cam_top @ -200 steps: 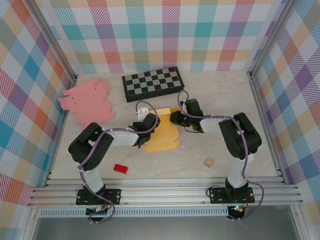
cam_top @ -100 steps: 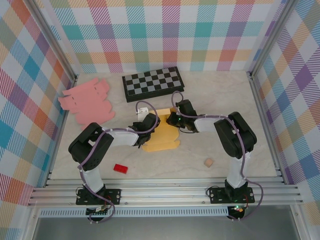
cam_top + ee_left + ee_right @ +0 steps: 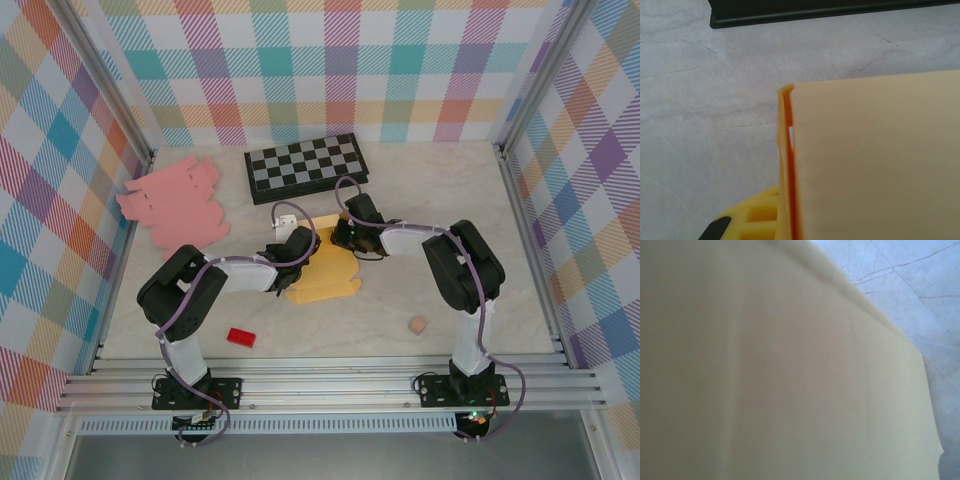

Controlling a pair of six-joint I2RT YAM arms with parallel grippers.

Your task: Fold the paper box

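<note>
Right gripper (image 3: 340,235) now farther left, state unclear; left gripper (image 3: 283,250) closed on paper box (image 3: 325,280).

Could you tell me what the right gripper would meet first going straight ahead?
Most likely the yellow paper box, whose raised panel stands close before the right gripper; contact is unclear.

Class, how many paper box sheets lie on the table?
2. A pink one lies flat at the back left; a yellow one sits in the middle, partly folded. None seems hidden.
</note>
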